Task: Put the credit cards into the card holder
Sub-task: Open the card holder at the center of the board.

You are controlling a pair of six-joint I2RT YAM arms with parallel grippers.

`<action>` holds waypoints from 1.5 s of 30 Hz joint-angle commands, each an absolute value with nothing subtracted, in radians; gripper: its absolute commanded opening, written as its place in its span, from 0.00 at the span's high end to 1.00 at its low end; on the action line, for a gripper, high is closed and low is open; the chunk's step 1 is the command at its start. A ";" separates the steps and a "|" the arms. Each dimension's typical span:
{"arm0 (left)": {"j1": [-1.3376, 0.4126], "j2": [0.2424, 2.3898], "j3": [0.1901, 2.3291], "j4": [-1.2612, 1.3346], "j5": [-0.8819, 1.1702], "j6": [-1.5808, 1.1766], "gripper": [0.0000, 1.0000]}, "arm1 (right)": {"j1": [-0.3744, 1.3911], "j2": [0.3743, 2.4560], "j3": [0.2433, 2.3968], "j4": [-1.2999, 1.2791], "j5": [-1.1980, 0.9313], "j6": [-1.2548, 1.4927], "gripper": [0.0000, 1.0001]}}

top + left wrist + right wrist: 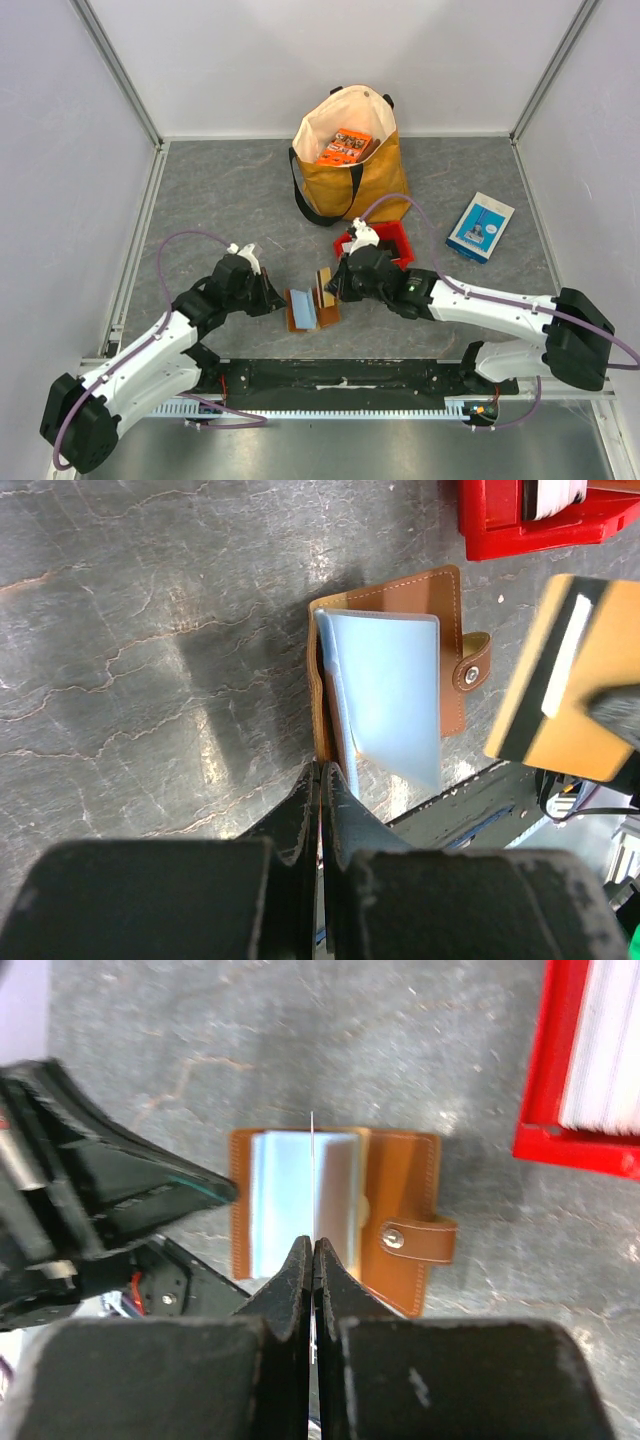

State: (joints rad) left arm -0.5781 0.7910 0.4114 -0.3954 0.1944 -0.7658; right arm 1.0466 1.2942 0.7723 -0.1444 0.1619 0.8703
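The brown card holder [303, 312] lies open on the table between the arms, its pale blue inner pocket [385, 690] facing up and its snap tab [415, 1240] to the side. My left gripper [322, 772] is shut on the near edge of the card holder's cover. My right gripper [314, 1248] is shut on one credit card [565, 680], gold-backed with a black stripe. That credit card stands on edge just above the open card holder [400, 1170], seen as a thin line [313, 1150] in the right wrist view. More credit cards [610, 1040] stand in a red bin.
The red bin [398, 240] sits just behind the right gripper [335, 283]. A tan tote bag [375, 175] with orange packets [345, 146] stands at the back centre. A blue-and-white box [480, 227] lies at the right. The black base rail [340, 380] runs just in front of the card holder.
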 commanded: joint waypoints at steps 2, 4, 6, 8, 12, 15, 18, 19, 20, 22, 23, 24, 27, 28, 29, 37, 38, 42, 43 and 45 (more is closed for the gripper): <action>-0.580 0.808 0.457 -0.402 0.215 -0.775 0.98 | 1.088 1.298 0.890 -0.152 0.210 0.841 1.00; -0.580 0.813 0.460 -0.402 0.213 -0.772 0.98 | 1.115 1.337 0.906 -0.147 0.201 0.841 1.00; -0.581 0.818 0.462 -0.402 0.213 -0.767 0.98 | 1.138 1.376 0.923 -0.156 0.210 0.848 1.00; -0.581 0.821 0.459 -0.402 0.213 -0.767 0.98 | 1.141 1.410 0.923 -0.158 0.215 0.859 1.00; -0.580 0.819 0.454 -0.400 0.215 -0.765 0.98 | 1.143 1.479 0.930 -0.181 0.204 0.844 1.00; -0.581 0.818 0.456 -0.400 0.216 -0.762 0.98 | 1.143 1.497 0.927 -0.207 0.227 0.838 1.00; -0.581 0.818 0.453 -0.402 0.207 -0.762 0.98 | 1.143 1.491 0.920 -0.245 0.279 0.836 1.00; -0.583 0.819 0.449 -0.402 0.206 -0.762 0.98 | 1.143 1.488 0.916 -0.256 0.290 0.828 1.00; -0.580 0.821 0.443 -0.399 0.204 -0.762 0.98 | 1.143 1.486 0.904 -0.255 0.291 0.825 1.00; -0.581 0.828 0.427 -0.382 0.196 -0.761 0.98 | 1.137 1.485 0.873 -0.233 0.269 0.822 1.00; -0.580 0.834 0.414 -0.370 0.187 -0.762 0.98 | 1.135 1.483 0.852 -0.210 0.247 0.821 1.00; -0.580 0.842 0.405 -0.355 0.189 -0.762 0.98 | 1.131 1.480 0.827 -0.171 0.220 0.824 1.00; -0.580 0.891 0.379 -0.307 0.190 -0.767 0.98 | 1.108 1.468 0.749 -0.051 0.141 0.844 1.00; -0.581 0.908 0.374 -0.293 0.192 -0.767 0.98 | 1.098 1.467 0.726 -0.029 0.121 0.848 1.00; -0.580 0.929 0.373 -0.284 0.187 -0.765 0.98 | 1.085 1.463 0.706 0.018 0.092 0.856 1.00; -0.580 1.035 0.347 -0.223 0.163 -0.752 0.98 | 0.988 1.443 0.562 0.228 -0.061 0.930 1.00; -0.581 1.042 0.341 -0.213 0.166 -0.750 0.98 | 0.979 1.445 0.549 0.245 -0.077 0.930 1.00; -0.581 1.091 0.339 -0.183 0.175 -0.727 0.98 | 0.936 1.462 0.512 0.328 -0.158 0.936 1.00; -0.580 1.101 0.342 -0.173 0.178 -0.720 0.98 | 0.928 1.469 0.509 0.340 -0.175 0.936 1.00; -0.580 1.126 0.347 -0.166 0.178 -0.709 0.98 | 0.925 1.486 0.508 0.370 -0.192 0.940 1.00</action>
State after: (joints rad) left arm -0.5781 1.0824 0.3496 -0.2123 0.1848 -0.7609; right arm 0.9405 1.4643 0.5228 0.2523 -0.1204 0.9283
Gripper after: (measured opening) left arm 0.022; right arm 0.007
